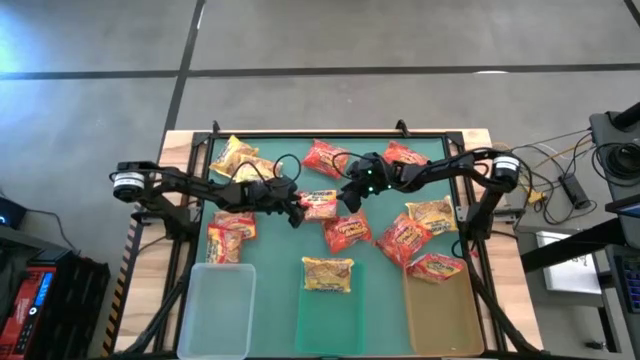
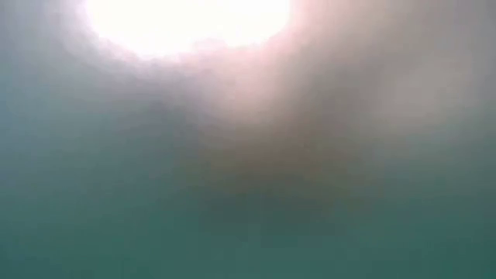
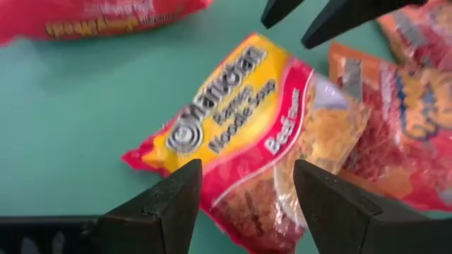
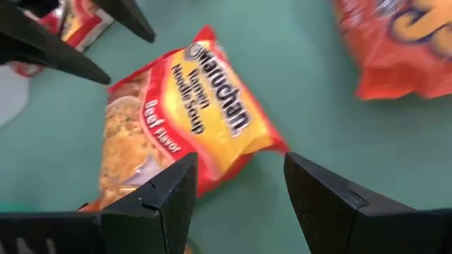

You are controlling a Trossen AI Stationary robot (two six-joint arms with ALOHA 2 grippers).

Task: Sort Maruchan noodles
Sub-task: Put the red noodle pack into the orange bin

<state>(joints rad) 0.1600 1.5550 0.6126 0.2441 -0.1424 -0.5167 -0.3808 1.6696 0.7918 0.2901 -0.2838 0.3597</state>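
Several Maruchan packets lie flat on the green mat (image 1: 280, 240). A red-and-yellow beef packet (image 1: 320, 205) lies at the mat's middle, between both grippers. My left gripper (image 1: 296, 210) is open at the packet's left end, and its fingers (image 3: 176, 197) straddle that packet (image 3: 240, 134). My right gripper (image 1: 352, 196) is open at the right end, and its fingers straddle a corner of the packet (image 4: 191, 120). I see neither gripper touching it. Each wrist view shows the other arm's fingertips beyond the packet. The low view shows only a blur.
Three trays sit along the near edge: a clear one (image 1: 215, 310), a green one (image 1: 330, 320) holding a yellow packet (image 1: 328, 273), and an amber one (image 1: 440, 320) with a red packet (image 1: 436, 266) on its far rim. Other packets lie close around both grippers.
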